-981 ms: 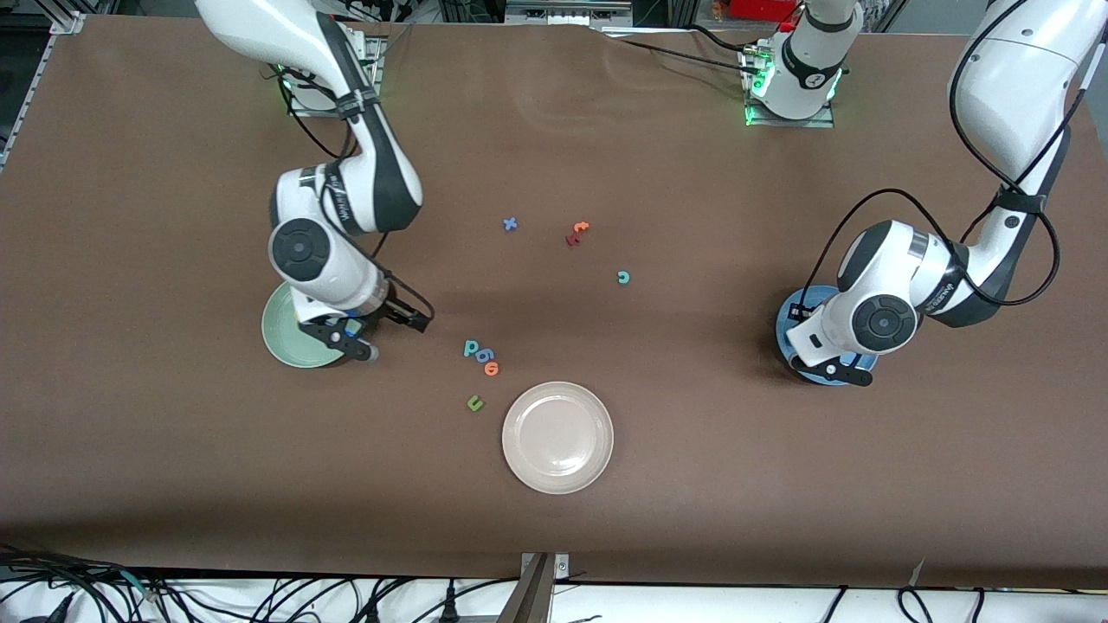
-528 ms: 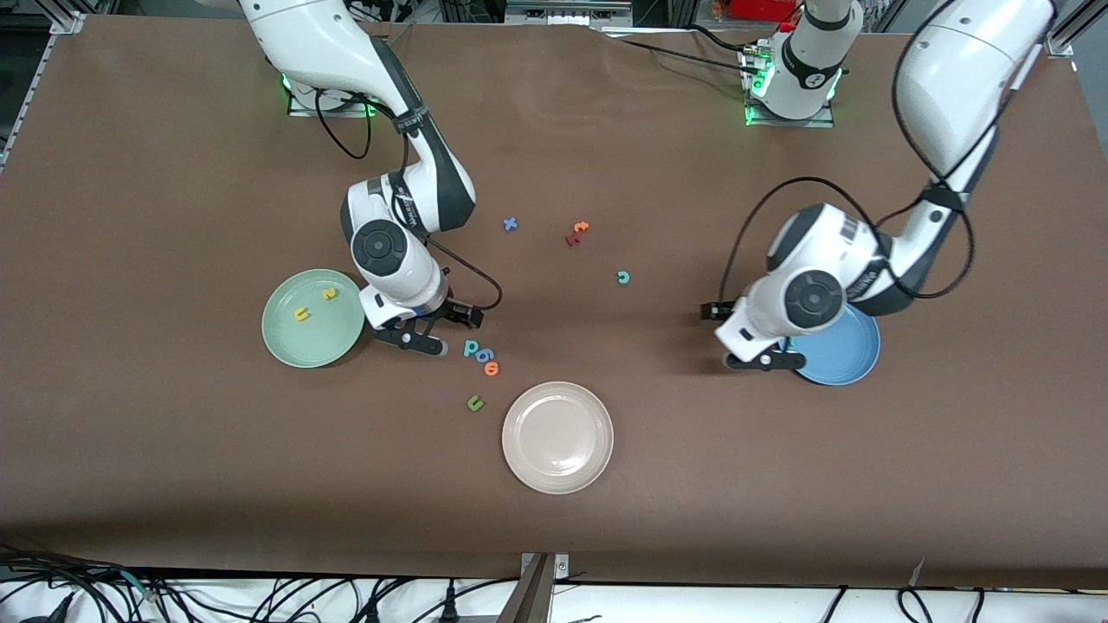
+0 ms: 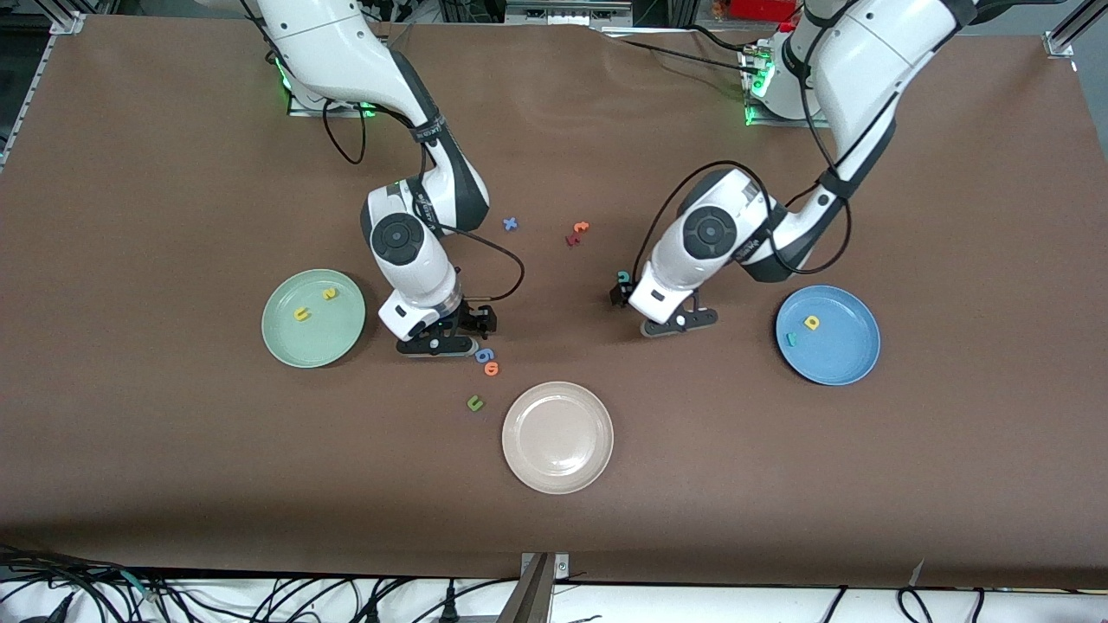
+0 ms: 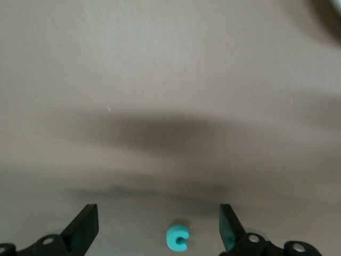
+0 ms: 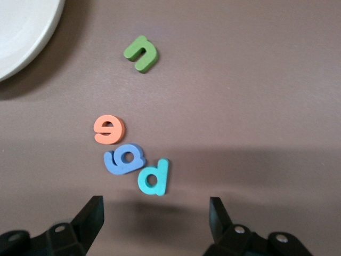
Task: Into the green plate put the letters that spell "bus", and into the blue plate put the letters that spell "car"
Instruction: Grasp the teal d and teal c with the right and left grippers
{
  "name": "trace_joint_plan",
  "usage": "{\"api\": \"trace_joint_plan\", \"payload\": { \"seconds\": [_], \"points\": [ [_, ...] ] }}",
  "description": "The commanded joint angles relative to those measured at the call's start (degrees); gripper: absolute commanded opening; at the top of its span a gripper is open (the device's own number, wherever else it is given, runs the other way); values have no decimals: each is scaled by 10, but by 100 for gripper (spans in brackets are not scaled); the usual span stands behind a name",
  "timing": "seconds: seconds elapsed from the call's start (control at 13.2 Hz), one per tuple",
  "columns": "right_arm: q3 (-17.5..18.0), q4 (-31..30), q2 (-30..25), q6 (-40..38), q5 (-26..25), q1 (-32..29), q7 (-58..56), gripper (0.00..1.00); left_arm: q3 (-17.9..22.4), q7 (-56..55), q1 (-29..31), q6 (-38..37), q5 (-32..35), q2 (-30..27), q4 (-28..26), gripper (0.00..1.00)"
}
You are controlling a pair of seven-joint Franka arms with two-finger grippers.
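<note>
The right gripper (image 5: 154,224), jaws apart, hovers over the teal "b" (image 5: 154,177), which touches the blue "g"-like letter (image 5: 124,159) (closing may drag that neighbour along). The left gripper (image 4: 158,229), also spread, straddles the teal "c" (image 4: 177,237). The green plate (image 3: 286,342) and blue plate (image 3: 844,368) each hold two letters.

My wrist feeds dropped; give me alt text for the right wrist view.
The right pincer hangs open just over a teal b, which touches a blue letter beside an orange one. A green u and cream plate lie apart.
</note>
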Motion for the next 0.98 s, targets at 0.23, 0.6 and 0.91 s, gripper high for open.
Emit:
{"api": "trace_joint_plan", "payload": {
  "seconds": [0.23,0.6,0.91],
  "points": [
    [-2,7,26,23,6,3,-17,88,4,-87,-38,38,84,-5,-40,100],
    [-2,5,26,34,6,1,-40,72,5,-131,-54,55,121,6,-47,84],
    [-2,5,26,51,6,0,-43,69,6,-131,-58,55,125,11,-47,71]
  ]
}}
